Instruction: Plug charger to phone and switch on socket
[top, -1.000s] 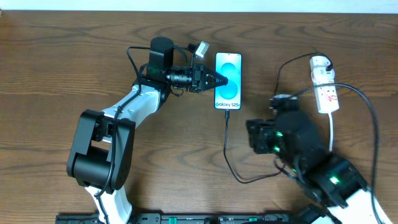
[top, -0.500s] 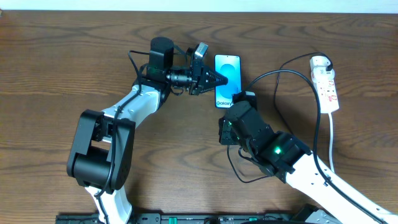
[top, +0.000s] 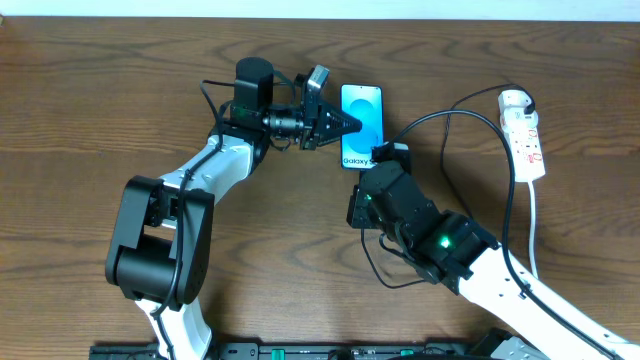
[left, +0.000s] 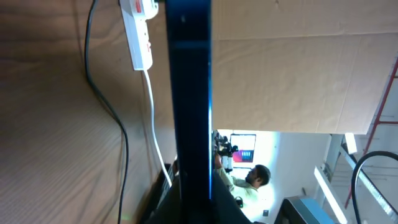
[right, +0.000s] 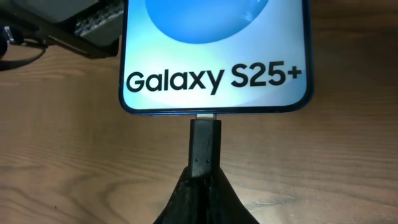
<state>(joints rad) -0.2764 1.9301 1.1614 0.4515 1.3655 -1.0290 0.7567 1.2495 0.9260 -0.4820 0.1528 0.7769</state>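
The phone (top: 362, 118) is held above the table, its cyan screen reading "Galaxy S25+" (right: 214, 56). My left gripper (top: 350, 123) is shut on its left long edge; in the left wrist view the phone (left: 189, 93) is a dark bar edge-on between the jaws. My right gripper (right: 202, 186) is shut on the charger's black plug (right: 205, 140). A sliver of the plug's metal tip shows at the phone's bottom port. The charger's black cable (top: 385, 284) loops under my right arm. The white socket (top: 526, 140) lies at the far right.
The socket's thick white cord (top: 533, 225) runs toward the front edge, with a black cable (top: 447, 125) arcing beside it. Socket (left: 138, 28) and cord also show in the left wrist view. My right arm (top: 450, 245) crosses the table's front right.
My right arm swung in from the right to the phone's bottom end and its jaws closed on the plug. The phone, held by the left gripper, shifted slightly left and back.
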